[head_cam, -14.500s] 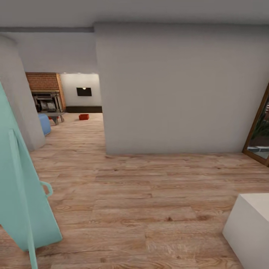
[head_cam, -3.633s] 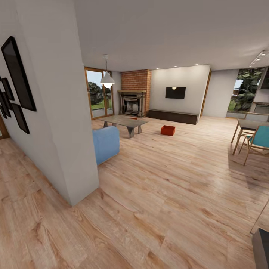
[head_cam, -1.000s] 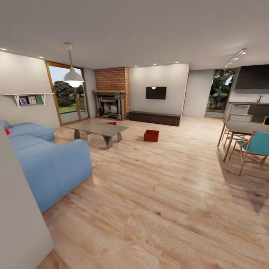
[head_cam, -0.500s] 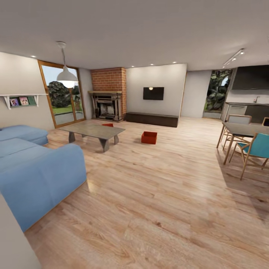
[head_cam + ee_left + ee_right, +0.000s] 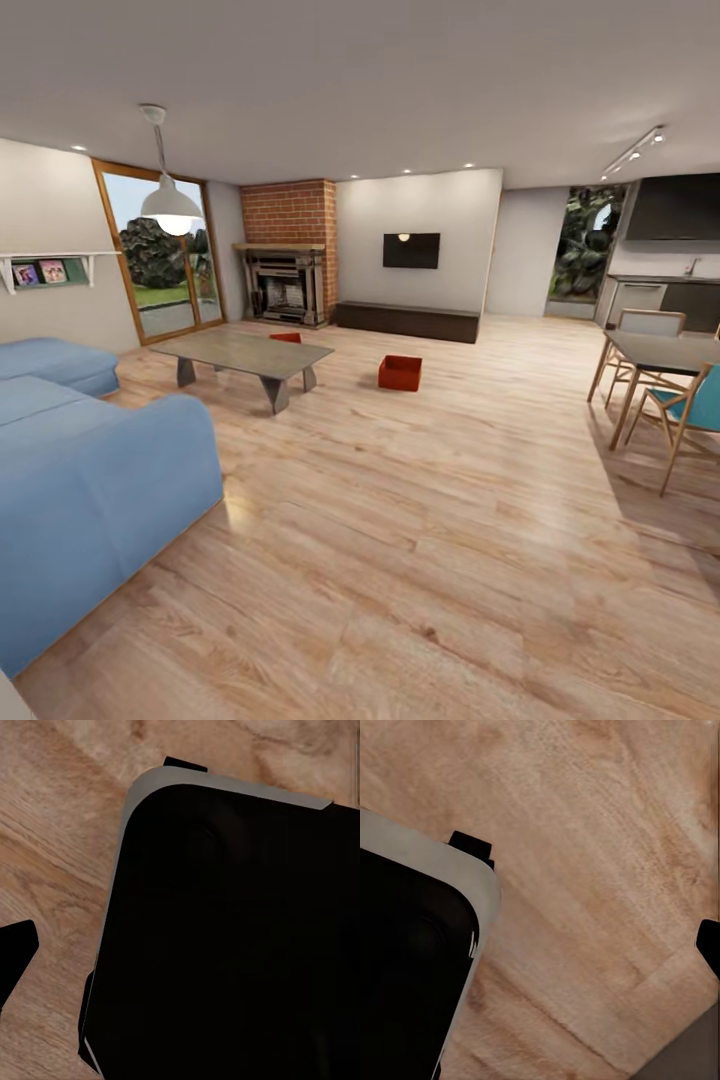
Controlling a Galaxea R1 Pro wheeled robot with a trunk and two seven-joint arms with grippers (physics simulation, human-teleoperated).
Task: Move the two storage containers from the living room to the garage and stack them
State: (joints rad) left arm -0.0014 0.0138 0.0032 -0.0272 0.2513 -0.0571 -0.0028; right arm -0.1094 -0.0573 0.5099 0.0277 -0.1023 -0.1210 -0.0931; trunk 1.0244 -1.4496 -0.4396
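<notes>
Sofa (image 5: 90,480) in blue fills the living room's left side, with the grey coffee table (image 5: 245,352) beyond it. One storage container (image 5: 286,338) peeks from behind that table; the other storage container (image 5: 400,372) sits on the plank floor (image 5: 430,520) right of it. Whether either gripper is open cannot be told.

From the left wrist camera, a broad black slab of the robot's body (image 5: 232,937) looms — matte, flat, with a rounded corner and a thin pale grey rim along its edge. A small black tab (image 5: 184,765) pokes out past that rim, and a dark pointed piece (image 5: 15,952) juts in at the frame's side. On the right wrist camera, the same black panel (image 5: 405,975) with its grey-edged rounded corner — another black tab (image 5: 472,844) beside it.
</notes>
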